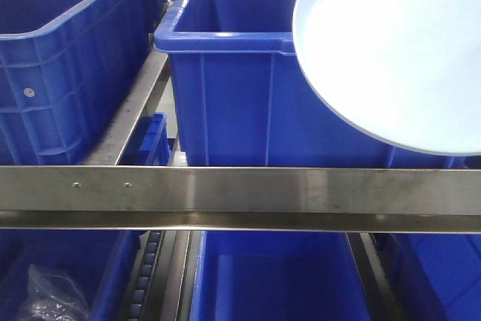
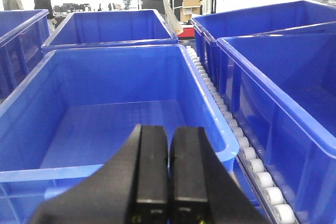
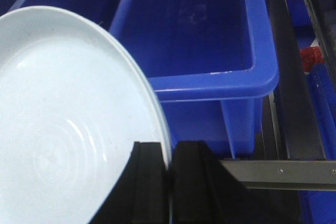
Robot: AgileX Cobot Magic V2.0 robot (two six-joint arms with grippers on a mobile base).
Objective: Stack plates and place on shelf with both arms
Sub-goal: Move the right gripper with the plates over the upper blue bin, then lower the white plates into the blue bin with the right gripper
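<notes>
Right claw (image 3: 169, 182) pinches plate (image 3: 63, 129) rim, plate tilted above crate (image 3: 210, 82). Left claw (image 2: 169, 182) closed, empty. Second plate unseen; stacking unclear, shelf (image 1: 301, 189) placement pending.

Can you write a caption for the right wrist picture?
Right gripper pinches a pale plate by its rim above a blue crate.

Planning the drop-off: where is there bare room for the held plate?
The blue plastic crate beyond the pale round plate is empty inside. The steel front rail is narrow. Roller track between crates is tight.
</notes>
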